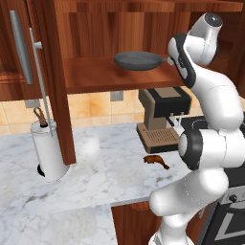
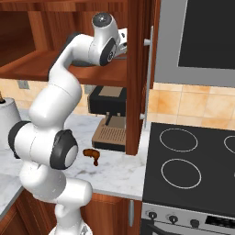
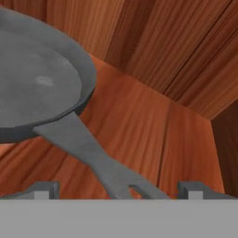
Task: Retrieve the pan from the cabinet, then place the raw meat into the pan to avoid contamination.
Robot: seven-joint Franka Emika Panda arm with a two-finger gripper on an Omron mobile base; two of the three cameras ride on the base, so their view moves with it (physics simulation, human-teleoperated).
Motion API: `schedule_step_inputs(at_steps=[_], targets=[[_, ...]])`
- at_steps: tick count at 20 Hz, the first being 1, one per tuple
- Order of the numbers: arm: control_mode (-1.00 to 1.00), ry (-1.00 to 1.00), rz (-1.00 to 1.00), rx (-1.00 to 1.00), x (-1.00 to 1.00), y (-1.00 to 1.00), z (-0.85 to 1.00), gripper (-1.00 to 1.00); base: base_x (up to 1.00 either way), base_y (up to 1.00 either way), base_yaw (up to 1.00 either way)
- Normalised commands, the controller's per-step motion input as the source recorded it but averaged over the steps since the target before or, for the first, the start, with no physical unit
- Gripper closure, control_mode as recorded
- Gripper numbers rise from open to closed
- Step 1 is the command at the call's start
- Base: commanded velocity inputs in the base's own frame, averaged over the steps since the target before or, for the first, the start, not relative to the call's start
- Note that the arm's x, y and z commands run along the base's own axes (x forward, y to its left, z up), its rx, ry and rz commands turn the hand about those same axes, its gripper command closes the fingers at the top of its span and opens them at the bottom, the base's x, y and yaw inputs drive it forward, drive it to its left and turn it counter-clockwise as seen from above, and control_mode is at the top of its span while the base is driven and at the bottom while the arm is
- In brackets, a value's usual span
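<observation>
Left base view: the pan (image 1: 138,60) sits on the open cabinet (image 1: 110,72) shelf set back from its front edge; the raw meat (image 1: 156,160) lies on the worktop (image 1: 95,172) just in front of the coffee machine. Hand view: the end effector (image 3: 118,189) is spread wide, fingertips (image 3: 44,189) either side of the pan's handle, gripping nothing.

The cabinet (image 1: 95,28) stands open at the top of the left base view; its door (image 1: 57,86), swung out at the left, walls off that side. On the shelf the pan (image 1: 138,60) leaves bare wood to its left. Below it, the coffee machine (image 1: 162,115) blocks the right counter (image 1: 95,167); the paper towel holder (image 1: 48,148) stands at the left.
</observation>
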Motion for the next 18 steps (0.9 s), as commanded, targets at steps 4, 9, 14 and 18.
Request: schedule_step_inputs(at_steps=[4, 9, 14, 18], targets=[[-1.0, 0.02, 0.0, 0.0, 0.28, -0.09, -0.12, -1.0, 0.0, 0.0, 0.0], [-1.0, 0.02, 0.0, 0.0, 0.27, -0.1, -0.11, -1.0, 0.0, 0.0, 0.0], [-1.0, 0.05, 0.0, 0.0, 0.19, -0.07, -0.15, -1.0, 0.0, 0.0, 0.0], [-1.0, 0.08, 0.0, 0.0, 0.05, -0.01, -0.18, -1.0, 0.0, 0.0, 0.0]])
